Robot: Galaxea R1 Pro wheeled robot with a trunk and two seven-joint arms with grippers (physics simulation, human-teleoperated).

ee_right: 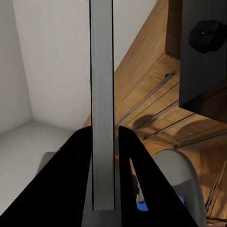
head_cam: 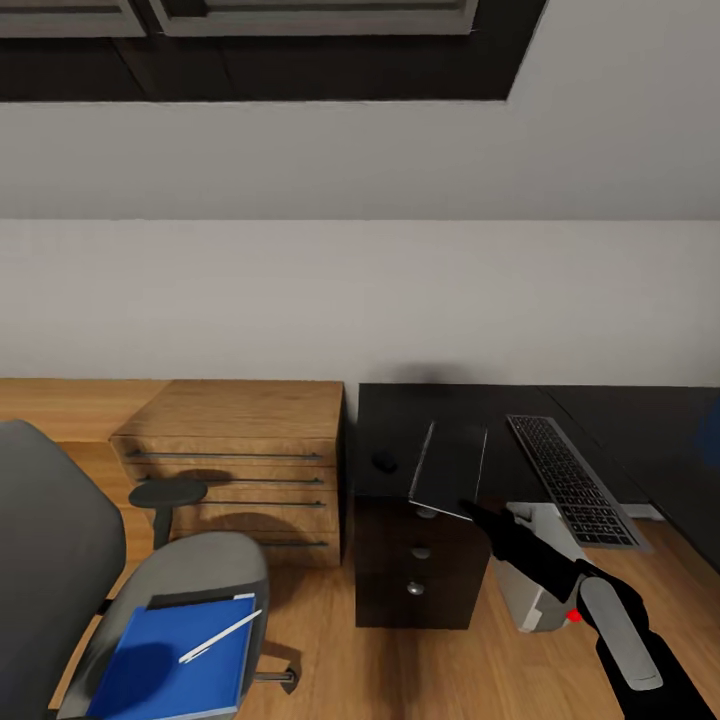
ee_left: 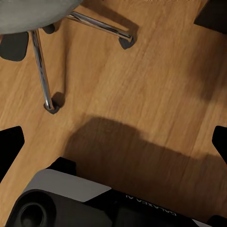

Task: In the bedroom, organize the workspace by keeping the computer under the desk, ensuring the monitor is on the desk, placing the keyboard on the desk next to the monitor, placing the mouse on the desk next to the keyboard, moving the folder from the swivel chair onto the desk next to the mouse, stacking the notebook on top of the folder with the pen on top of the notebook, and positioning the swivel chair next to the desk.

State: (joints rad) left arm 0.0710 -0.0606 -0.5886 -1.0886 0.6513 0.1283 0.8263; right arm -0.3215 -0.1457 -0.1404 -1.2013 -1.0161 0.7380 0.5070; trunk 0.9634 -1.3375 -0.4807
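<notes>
While the right gripper [ee_right: 103,142] pinches the notebook's [head_cam: 449,467] thin edge, the mouse [head_cam: 384,462] sits at its 9 o'clock — the keyboard [head_cam: 572,478] at 3. On the swivel chair [head_cam: 60,560], the folder [head_cam: 175,655] carries the pen [head_cam: 220,636]; the left gripper's state I cannot tell.

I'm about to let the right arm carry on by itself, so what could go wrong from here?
1. The right end effector pinches the thin flat grey panel by one edge, tilted above the glossy black desk; it might slip or pivot.
2. The small black mouse and the slim silver-grey keyboard flank the panel, so lowering it could knock either.
3. The thin white pen lies loose on the bright-blue folder; bumping the grey swivel chair may roll it off.
</notes>
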